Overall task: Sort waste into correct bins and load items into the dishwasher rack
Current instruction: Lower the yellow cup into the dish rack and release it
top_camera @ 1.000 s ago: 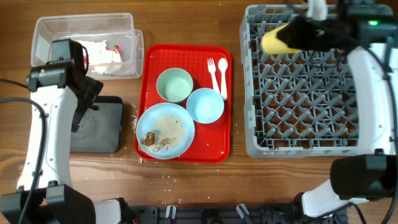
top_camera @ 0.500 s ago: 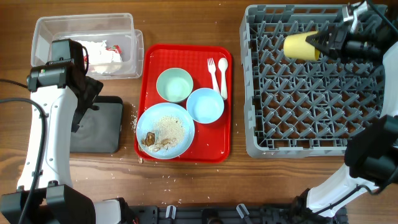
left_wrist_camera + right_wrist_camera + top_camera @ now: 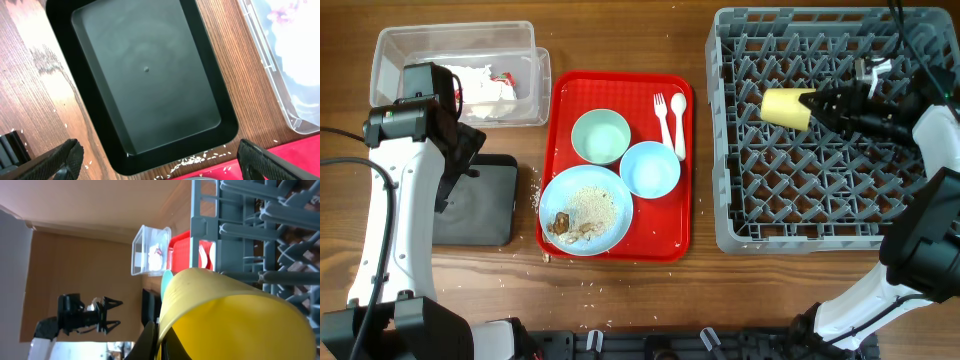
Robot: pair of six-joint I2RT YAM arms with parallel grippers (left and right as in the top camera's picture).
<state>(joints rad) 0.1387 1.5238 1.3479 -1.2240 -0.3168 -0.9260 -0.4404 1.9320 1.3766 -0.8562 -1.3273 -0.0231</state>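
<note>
Overhead: black tray (image 3: 485, 205) half hidden under left arm (image 3: 400, 195); cup (image 3: 235, 315) cropped (right wrist).

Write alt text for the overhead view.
The right gripper holds a yellow cup sideways over the grey dishwasher rack. A red tray carries a plate of scraps, a mint bowl, a blue bowl, fork and spoon.

A strip of bare table (image 3: 703, 150) separates the red tray (image 3: 620, 84) from the rack (image 3: 723, 120). Upright pegs (image 3: 810, 195) fill the rack floor. The left arm (image 3: 405, 200) overhangs the black tray (image 3: 495, 210), beside the tub (image 3: 450, 40).
</note>
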